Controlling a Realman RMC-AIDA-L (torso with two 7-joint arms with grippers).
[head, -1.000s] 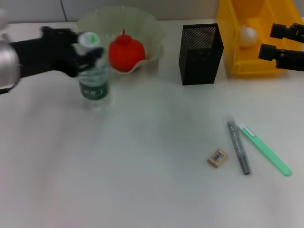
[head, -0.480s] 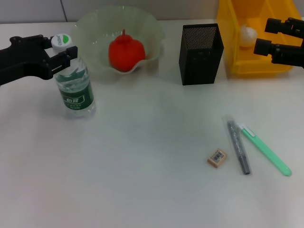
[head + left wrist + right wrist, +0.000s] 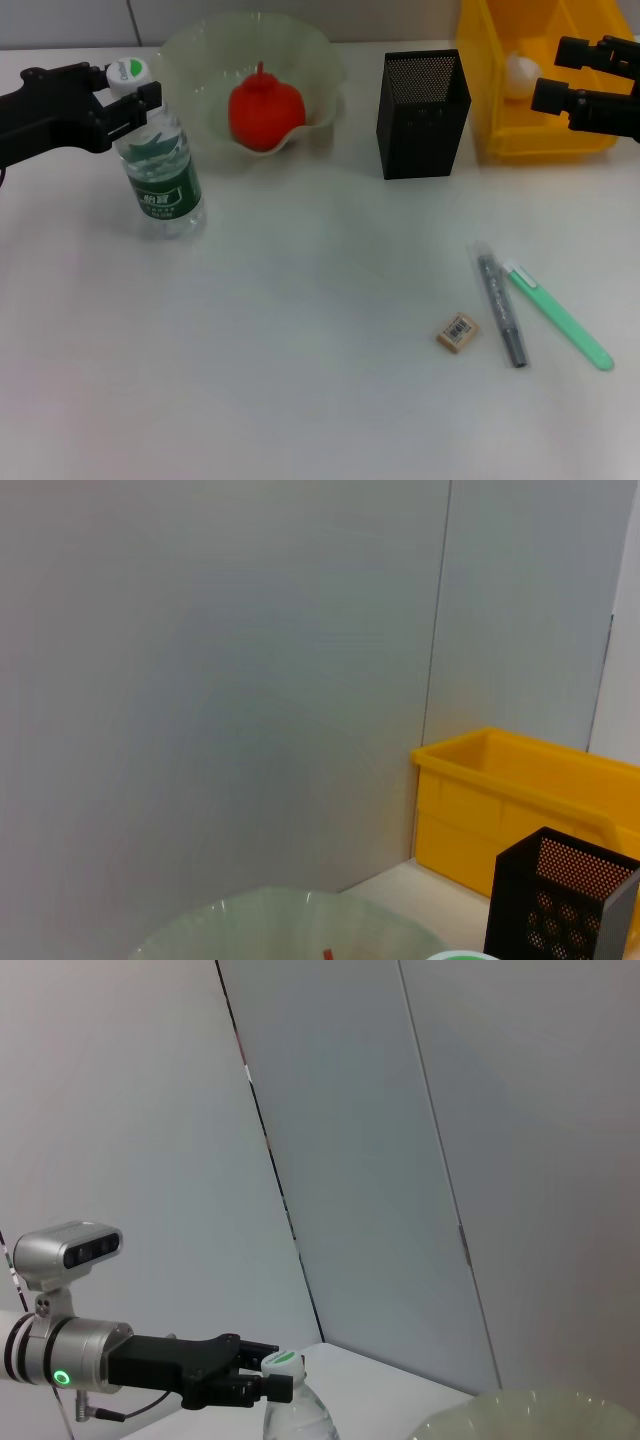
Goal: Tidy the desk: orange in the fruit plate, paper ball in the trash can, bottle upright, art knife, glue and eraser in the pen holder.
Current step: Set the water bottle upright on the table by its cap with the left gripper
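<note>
The bottle (image 3: 160, 175) stands upright on the table left of the fruit plate (image 3: 190, 45). My left gripper (image 3: 128, 100) is shut on its neck just below the white-and-green cap; the right wrist view shows this grip (image 3: 262, 1378) on the bottle (image 3: 297, 1415). The orange (image 3: 266, 112) lies in the fruit plate. The paper ball (image 3: 521, 75) lies in the yellow trash can (image 3: 500, 140). My right gripper (image 3: 563, 75) hangs open and empty over the can's front. The eraser (image 3: 457, 332), a grey glue stick (image 3: 502, 310) and a green art knife (image 3: 560, 318) lie at the front right. The pen holder (image 3: 422, 115) stands in the middle at the back.
A grey wall runs behind the table. The left wrist view shows the fruit plate's rim (image 3: 280, 915), the trash can (image 3: 520, 810) and the pen holder (image 3: 560, 900) in a row along the back.
My left gripper swung the bottle leftward away from the plate, then brought it slightly back and straighter. My right gripper shifted a little over the trash can.
</note>
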